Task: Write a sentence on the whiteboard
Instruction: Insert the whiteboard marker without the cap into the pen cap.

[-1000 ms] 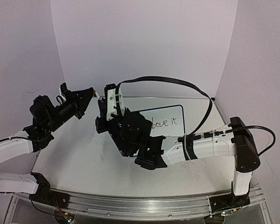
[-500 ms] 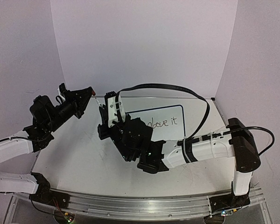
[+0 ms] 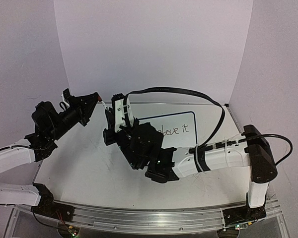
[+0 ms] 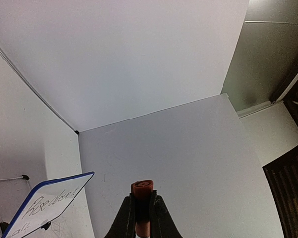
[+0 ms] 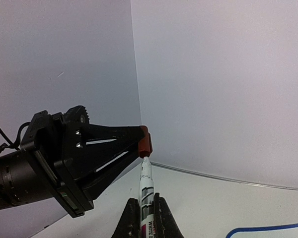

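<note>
While the right arm is swinging back up from the slight dip it made half a second ago, the right hand (image 5: 145, 201) is bringing the whiteboard marker (image 5: 146, 181) tip-first to the red cap (image 5: 145, 141). The tip is now sitting just under the cap's mouth, touching or all but touching; which of the two is not showing. The right hand is clamping the marker's white barrel between nearly closed fingers. The left hand (image 4: 142, 199), off the whiteboard's left end and raised above the table (image 3: 79, 168), is staying put, its fingers narrowed onto the cap. The whiteboard (image 3: 183, 142) is standing on the table, its left end hidden behind the right arm in the overhead view. Judging by this, the writing is looking finished and the work is passing to capping the pen, which is calling for a straight push of tip into cap. The sentence (image 4: 45, 203) is showing as "Rise above it" with "all" beneath in the left wrist view; overhead, only part of "above it" is clearing the arm. The marker's label is reading "WHITE B…", the rest being cut off
</note>
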